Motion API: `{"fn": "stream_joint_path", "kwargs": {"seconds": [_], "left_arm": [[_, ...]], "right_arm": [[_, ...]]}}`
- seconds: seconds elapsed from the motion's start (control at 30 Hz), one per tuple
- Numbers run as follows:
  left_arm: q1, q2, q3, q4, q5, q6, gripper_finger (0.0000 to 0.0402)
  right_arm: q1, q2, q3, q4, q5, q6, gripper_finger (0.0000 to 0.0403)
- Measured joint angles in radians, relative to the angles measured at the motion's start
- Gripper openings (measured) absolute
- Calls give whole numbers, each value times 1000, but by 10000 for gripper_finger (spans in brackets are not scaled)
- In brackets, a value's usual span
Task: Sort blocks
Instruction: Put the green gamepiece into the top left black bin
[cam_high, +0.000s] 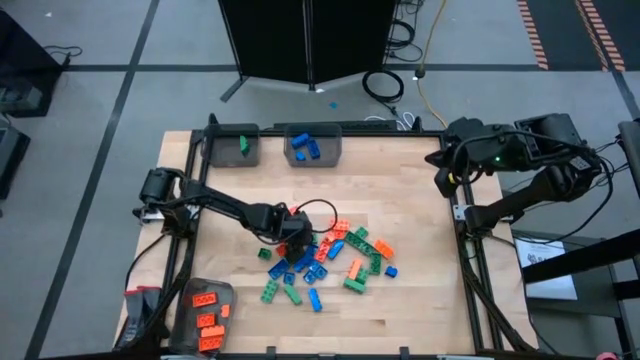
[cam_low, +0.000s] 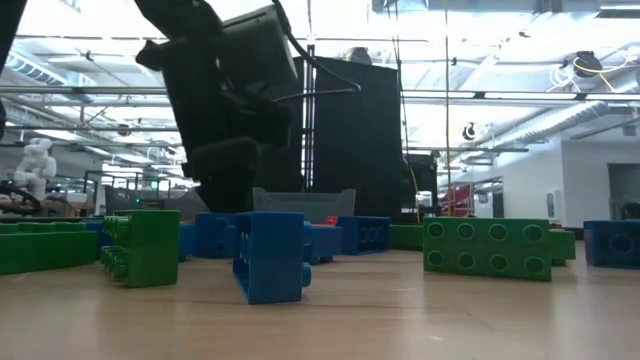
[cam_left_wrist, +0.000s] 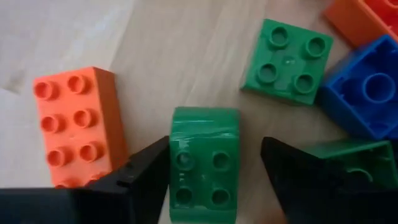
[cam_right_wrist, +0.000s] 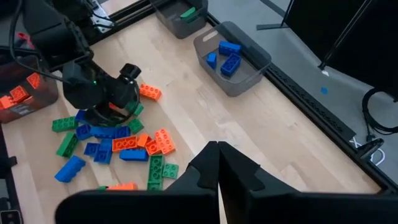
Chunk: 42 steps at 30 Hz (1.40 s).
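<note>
Green block (cam_left_wrist: 205, 163) sits between your left gripper's (cam_left_wrist: 214, 177) spread fingers; pinch it, then lift toward its bin.

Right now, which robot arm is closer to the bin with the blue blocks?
The left gripper, down at the block pile. The right gripper hangs farther off, to the bin's right near the table edge.

orange, green, blue blocks (cam_high: 330, 260), clustered mid-table
</note>
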<state>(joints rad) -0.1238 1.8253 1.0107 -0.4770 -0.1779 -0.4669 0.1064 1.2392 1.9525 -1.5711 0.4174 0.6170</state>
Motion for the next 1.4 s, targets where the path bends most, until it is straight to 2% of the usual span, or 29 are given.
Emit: {"fn": "stream_joint_path", "kwargs": {"seconds": [0.23,0.53,0.77,0.9,0.97,1.2,1.4], "left_arm": [[14,-15,23,-21,20,-22,122],[27,-112,128,-114,-89,-49,121],[109,-252,193,-265,-321,-55,121],[227,-325,195,-364,-458,-131,121],[305,-339,195,-400,-479,-138,121],[602,-335,195,-401,-470,-97,121],[847,-324,194,-387,-369,-73,121]], "right_arm": [[1,0,0,0,0,0,0],[1,-1,0,0,0,-16,0],[1,-7,0,0,-4,-28,0],[1,-13,0,0,-4,-30,0],[1,-17,0,0,-4,-30,0],[1,-21,0,0,-4,-28,0],[1,-21,0,0,-33,-27,0]]}}
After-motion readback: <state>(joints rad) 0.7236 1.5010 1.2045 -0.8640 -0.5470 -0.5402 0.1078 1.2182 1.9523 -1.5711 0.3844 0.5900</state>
